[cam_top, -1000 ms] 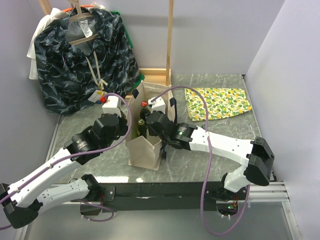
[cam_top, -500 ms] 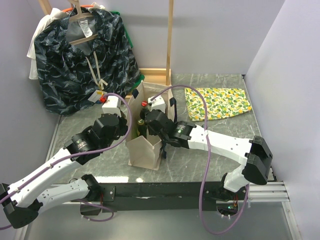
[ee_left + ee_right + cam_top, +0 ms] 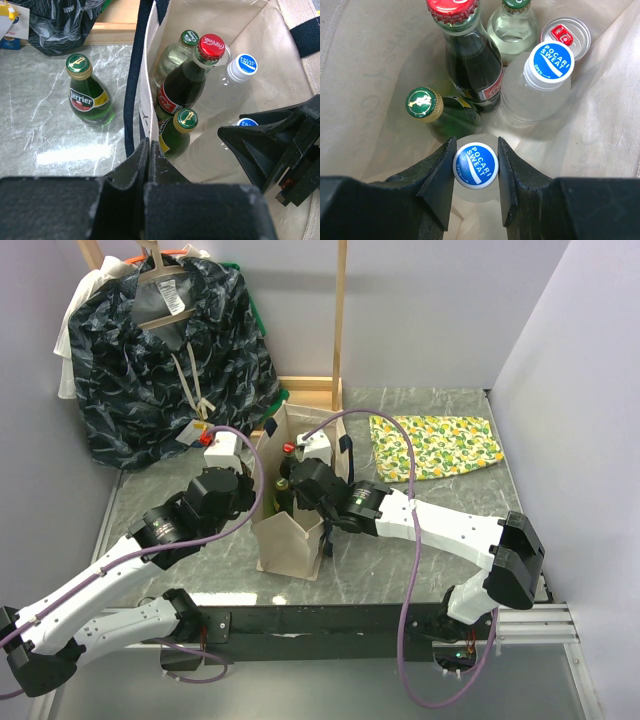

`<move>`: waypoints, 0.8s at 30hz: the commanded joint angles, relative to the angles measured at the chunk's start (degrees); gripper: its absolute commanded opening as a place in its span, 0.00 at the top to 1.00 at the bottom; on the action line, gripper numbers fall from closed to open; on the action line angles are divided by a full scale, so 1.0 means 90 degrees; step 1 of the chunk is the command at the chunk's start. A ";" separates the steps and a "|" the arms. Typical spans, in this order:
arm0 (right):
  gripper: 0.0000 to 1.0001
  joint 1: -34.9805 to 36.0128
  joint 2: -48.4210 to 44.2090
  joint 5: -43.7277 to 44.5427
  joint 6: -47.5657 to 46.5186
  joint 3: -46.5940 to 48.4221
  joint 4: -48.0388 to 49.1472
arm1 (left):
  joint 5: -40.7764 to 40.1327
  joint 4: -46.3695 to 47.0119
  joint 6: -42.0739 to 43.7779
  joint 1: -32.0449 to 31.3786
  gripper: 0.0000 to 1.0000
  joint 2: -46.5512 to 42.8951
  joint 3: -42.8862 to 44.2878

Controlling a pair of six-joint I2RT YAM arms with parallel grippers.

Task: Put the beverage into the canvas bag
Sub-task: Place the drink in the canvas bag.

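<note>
The beige canvas bag (image 3: 292,538) stands open in the middle of the table. My left gripper (image 3: 148,143) is shut on its left wall (image 3: 145,95), pinching the rim. My right gripper (image 3: 475,150) is down inside the bag, shut on the blue cap of a clear Pocari Sweat bottle (image 3: 475,165), the beverage. Around it in the bag stand a second Pocari Sweat bottle (image 3: 540,80), a Coca-Cola bottle (image 3: 470,55), a green Perrier bottle (image 3: 432,111), a pale green-capped bottle (image 3: 512,25) and a can (image 3: 566,35). In the top view the right gripper (image 3: 297,483) is over the bag's mouth.
Another green Perrier bottle (image 3: 87,95) stands on the marble table just left of the bag. A dark patterned garment (image 3: 165,350) hangs at the back left. A yellow-green printed cloth (image 3: 435,445) lies at the back right. A wooden frame (image 3: 340,330) rises behind the bag.
The right arm has stayed in place over the bag. The left arm and the bag have not moved, and both grips are unchanged.
</note>
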 commanded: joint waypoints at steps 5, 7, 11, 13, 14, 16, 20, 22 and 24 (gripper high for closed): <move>0.56 -0.0063 -0.0138 0.0068 0.0161 -0.0012 -0.0217 | -0.0149 0.0159 0.0089 0.0012 0.99 -0.0057 0.0048; 0.55 -0.0053 -0.0138 0.0049 0.0151 -0.0003 -0.0207 | -0.0149 0.0159 0.0099 0.0012 0.99 -0.0057 0.0058; 0.44 -0.0053 -0.0128 0.0029 0.0151 -0.0003 -0.0217 | -0.0159 0.0149 0.0079 0.0012 0.99 -0.0057 0.0058; 0.41 -0.0043 -0.0138 0.0029 0.0151 -0.0003 -0.0217 | -0.0159 0.0139 0.0079 0.0012 0.99 -0.0057 0.0058; 0.39 -0.0053 -0.0157 0.0039 0.0151 -0.0012 -0.0227 | -0.0159 0.0139 0.0079 0.0021 0.99 -0.0057 0.0048; 0.38 -0.0063 -0.0187 0.0058 0.0160 -0.0022 -0.0217 | -0.0159 0.0149 0.0079 0.0012 0.99 -0.0057 0.0048; 0.37 -0.0053 -0.0284 0.0048 0.0151 -0.0042 -0.0168 | -0.0159 0.0149 0.0079 0.0012 0.99 -0.0057 0.0048; 0.37 -0.0053 -0.0333 0.0078 0.0151 -0.0042 -0.0158 | -0.0159 0.0149 0.0079 0.0012 0.99 -0.0057 0.0048; 0.37 -0.0063 -0.0382 0.0126 0.0151 -0.0042 -0.0149 | -0.0159 0.0139 0.0079 0.0012 0.99 -0.0067 0.0039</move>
